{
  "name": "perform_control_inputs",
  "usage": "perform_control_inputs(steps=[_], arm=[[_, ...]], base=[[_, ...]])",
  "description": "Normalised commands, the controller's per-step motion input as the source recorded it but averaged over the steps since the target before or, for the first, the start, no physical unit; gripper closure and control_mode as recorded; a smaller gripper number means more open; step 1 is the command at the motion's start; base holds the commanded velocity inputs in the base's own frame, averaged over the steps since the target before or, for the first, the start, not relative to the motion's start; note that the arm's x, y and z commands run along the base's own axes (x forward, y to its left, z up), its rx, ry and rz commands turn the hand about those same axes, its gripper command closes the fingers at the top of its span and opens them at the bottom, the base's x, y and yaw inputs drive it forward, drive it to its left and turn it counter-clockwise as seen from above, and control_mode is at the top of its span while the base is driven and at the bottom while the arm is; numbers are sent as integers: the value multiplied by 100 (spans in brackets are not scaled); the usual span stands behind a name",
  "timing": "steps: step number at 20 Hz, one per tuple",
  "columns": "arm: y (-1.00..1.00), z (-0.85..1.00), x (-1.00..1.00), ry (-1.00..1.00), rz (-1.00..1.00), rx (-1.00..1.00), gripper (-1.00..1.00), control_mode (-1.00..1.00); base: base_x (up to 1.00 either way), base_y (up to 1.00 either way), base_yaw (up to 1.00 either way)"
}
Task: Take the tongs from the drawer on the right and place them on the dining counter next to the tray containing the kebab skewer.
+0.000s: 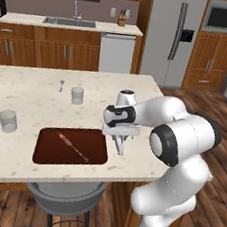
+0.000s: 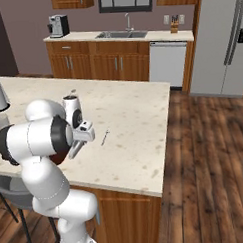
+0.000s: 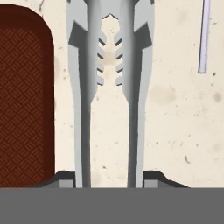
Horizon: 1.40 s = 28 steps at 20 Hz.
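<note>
My gripper hangs over the dining counter, just right of the dark reddish-brown tray. It is shut on the silver-grey tongs, which point down at the counter beside the tray's right rim. In the hand view the tongs run straight out from my gripper, scalloped tips far from the hand, with the tray along the left. The kebab skewer lies diagonally in the tray. From the right base view, my gripper and the tongs sit behind the arm. The drawer is out of view.
Two glasses and a small spoon-like utensil stand on the counter beyond and left of the tray. A thin metal utensil lies just right of the gripper. A grey stool sits under the counter's near edge.
</note>
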Motion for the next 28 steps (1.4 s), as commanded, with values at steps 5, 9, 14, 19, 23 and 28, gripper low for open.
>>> perform_control_inputs(steps=[5,9,14,19,23,28], arm=[[0,-25,0,-1,0,0,100,-100],[0,-24,0,0,0,0,100,-100],[3,-31,0,0,0,0,100,-100],[0,-43,0,0,0,0,100,-100],[0,-41,0,0,0,0,100,-100],[0,-40,0,-2,0,1,100,-100]], base=[[0,0,0],[0,0,0],[0,0,0],[0,0,0],[0,0,0],[0,0,0]])
